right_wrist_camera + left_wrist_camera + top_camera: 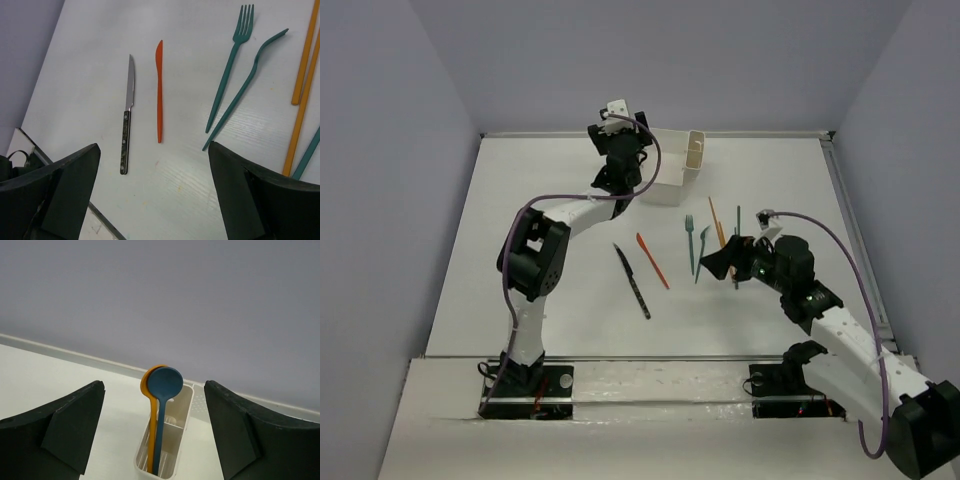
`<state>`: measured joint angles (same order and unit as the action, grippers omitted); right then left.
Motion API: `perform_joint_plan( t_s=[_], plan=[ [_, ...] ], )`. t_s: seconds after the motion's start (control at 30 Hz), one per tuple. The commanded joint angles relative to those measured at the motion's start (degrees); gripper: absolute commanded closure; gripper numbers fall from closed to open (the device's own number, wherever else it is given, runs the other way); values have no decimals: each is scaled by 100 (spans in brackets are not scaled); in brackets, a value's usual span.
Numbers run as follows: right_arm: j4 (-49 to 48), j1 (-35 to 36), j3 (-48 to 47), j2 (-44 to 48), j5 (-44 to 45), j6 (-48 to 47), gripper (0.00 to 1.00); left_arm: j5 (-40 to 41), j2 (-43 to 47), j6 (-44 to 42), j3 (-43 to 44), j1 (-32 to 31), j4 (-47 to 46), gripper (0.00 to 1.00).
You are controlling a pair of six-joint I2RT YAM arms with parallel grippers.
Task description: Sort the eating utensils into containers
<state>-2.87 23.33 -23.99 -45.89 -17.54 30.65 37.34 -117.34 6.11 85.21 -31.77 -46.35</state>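
Left gripper [153,390] is held over the far middle of the table [520,250], at the white caddy [665,185]; jaws are spread wide and nothing is gripped. In the left wrist view an orange spoon [150,430] and a blue spoon [165,385] are seen standing upright, bowls up, in a narrow end compartment of the caddy, blue overlapping orange. The other utensils are laid flat on the table, nearer than the caddy. Furthest left is a dark-handled knife [632,281], blade pointed far. Just right of it, apart, an orange knife [653,260] is laid roughly parallel. Further right two teal forks [230,65] [247,82] are placed with tines far, their handle ends almost meeting. Right of those, two orange chopsticks [305,55] [300,115] are lined up near each other, and a teal stick [310,152] is cut off at the frame edge; its type cannot be told. Right gripper [154,147] is held above the table near the forks and chopsticks, jaws fully apart, nothing held.
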Motion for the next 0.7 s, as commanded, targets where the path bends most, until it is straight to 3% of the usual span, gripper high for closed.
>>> perform_joint_plan(
  t_s=[0.0, 0.13, 0.27, 0.3, 0.47, 0.67],
  plan=[
    [-12, 31, -562, -297, -12, -121, 15, -25, 1019, 66, -110, -49, 99, 18],
    [155, 136, -1027, -1007, -241, -191, 30, -471, 1809, 476, -39, -101, 836, 18],
    [453, 802, -1589, -1588, 74, -445, 31, -1200, 2774, 1232, -117, -101, 2503, 18],
    [454, 804, -1661, -1651, 197, -446, 30, -1333, 2943, 1365, -119, -101, 2508, 18],
    [674, 1190, -1994, -1905, 462, -542, 31, -1739, 4461, 2164, -2187, -101, 3315, 28],
    [1552, 1798, -2777, -2705, 1164, -833, 37, -1809, 5703, 2614, -3466, -40, 4229, 33]
  ],
)
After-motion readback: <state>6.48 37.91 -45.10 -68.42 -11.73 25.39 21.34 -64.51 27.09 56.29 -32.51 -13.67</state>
